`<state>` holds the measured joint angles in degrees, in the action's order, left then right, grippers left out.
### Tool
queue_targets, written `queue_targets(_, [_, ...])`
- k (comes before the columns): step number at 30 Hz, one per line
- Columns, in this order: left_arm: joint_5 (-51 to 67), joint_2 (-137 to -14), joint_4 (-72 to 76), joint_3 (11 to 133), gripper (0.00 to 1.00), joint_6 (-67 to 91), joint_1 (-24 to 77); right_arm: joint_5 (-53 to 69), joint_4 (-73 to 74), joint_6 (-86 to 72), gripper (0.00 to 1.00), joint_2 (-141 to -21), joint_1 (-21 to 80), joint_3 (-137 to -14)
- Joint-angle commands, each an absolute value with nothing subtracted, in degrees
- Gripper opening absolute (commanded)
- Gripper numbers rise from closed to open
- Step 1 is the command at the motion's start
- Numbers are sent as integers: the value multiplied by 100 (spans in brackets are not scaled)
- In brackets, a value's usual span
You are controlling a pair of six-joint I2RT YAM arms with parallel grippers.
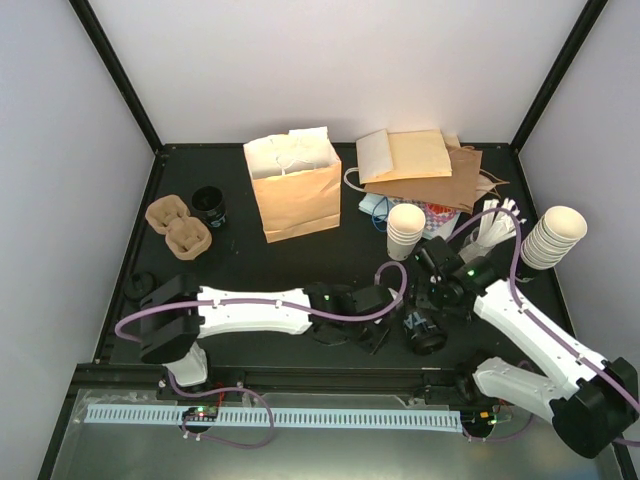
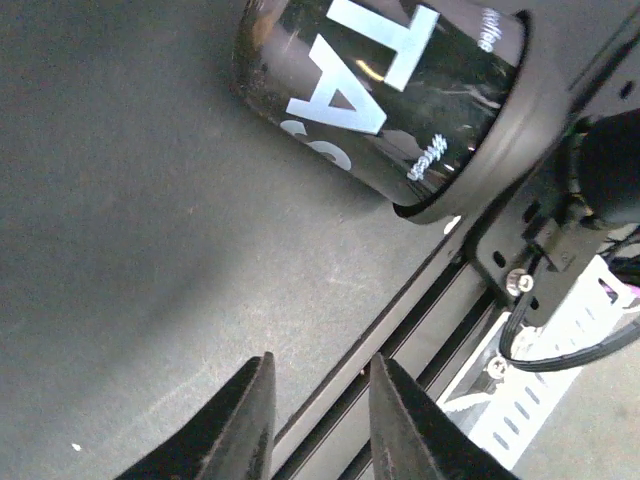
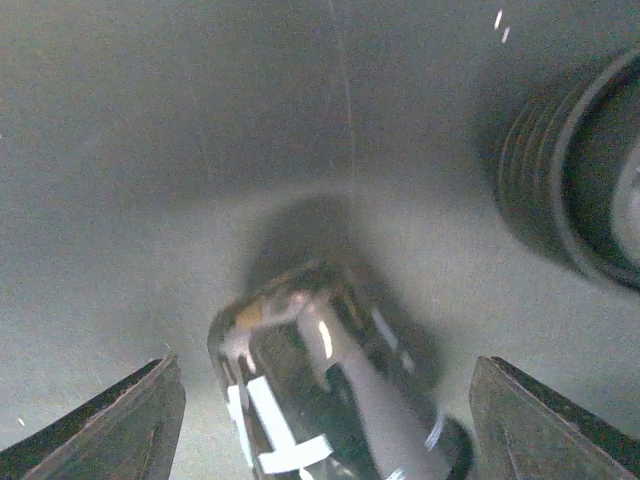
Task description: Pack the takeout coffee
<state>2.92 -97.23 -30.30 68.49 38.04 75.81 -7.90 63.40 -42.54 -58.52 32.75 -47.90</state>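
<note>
Our right gripper [image 3: 325,400] straddles the toppled coffee cup [image 3: 300,380], fingers spread; our left gripper [image 2: 322,375] is slightly parted, empty. An off-centre squeeze could roll it away.

The only lettering I can read is on the black cup [image 2: 390,90], which lies on its side by the near edge of the counter [image 2: 150,250], right of the middle. It carries big white block capitals: an A with a T on one side and part of an S on the other. The small white print beside them is too fine for me. The right wrist view shows only blurred white strokes.
</note>
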Motion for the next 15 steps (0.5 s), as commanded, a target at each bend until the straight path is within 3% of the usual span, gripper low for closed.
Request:
queue_targets(1, [510,-9329,-1931,6547,33,3286,7524,69,6227,-4263,82,-5631,3251,-4327])
queue_targets(8, [542,-9226,-1388,6178,43,3109,7461,599,6021,-4124,83,-5462,3252,-3714])
queue_targets(15, [699,-9040,-1240,5942,47,3006,7315,759,5807,-4045,82,-5582,3261,-3516])
